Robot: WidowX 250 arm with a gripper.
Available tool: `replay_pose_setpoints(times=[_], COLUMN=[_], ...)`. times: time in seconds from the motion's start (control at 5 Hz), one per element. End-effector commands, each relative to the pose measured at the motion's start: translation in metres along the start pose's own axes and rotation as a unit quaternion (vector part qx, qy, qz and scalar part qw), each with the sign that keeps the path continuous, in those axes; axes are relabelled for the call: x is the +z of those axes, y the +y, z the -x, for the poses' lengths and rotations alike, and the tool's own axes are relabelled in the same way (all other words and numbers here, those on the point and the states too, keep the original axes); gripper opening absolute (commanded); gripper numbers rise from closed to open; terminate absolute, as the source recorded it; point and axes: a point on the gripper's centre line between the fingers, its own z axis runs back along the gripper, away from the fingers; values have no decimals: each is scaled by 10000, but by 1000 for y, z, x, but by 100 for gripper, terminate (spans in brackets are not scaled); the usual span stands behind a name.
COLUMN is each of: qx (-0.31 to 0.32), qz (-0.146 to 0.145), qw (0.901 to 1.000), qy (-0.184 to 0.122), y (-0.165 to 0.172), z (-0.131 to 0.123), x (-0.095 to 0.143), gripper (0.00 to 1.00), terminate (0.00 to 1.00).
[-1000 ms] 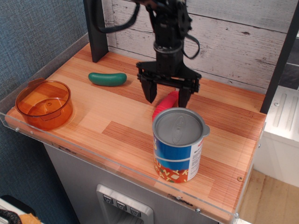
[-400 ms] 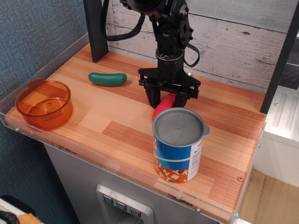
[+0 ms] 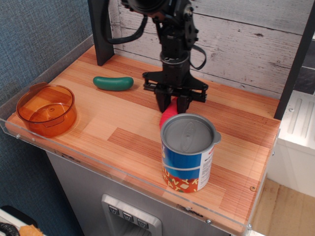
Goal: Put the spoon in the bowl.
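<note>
We find the table (image 3: 123, 132) rimmed by a clear raised edge at front and left, with a plank wall (image 3: 246, 39) behind. Bare wood lies open between the can (image 3: 188, 152) at front right and the bowl (image 3: 47, 109) at the left edge. A pickle (image 3: 113, 82) lies apart, toward the back. The gripper (image 3: 173, 104) stands just behind the can, fingers drawn narrow onto the spoon (image 3: 168, 114), whose red handle shows between and below them.
</note>
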Motion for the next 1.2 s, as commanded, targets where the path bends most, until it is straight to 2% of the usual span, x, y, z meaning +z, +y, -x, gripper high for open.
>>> replay_pose_setpoints(times=[0.0, 0.2, 0.6, 1.0], qx=[467, 841, 1665, 2491], qz=[-44, -131, -30, 109], qw=[9985, 9964, 9839, 9647], qy=[-269, -19, 640, 850], y=[23, 41, 92, 141], z=[8, 24, 72, 116], x=[59, 78, 91, 104], gripper=[0, 0, 0, 0], terminate=[0, 0, 0, 0])
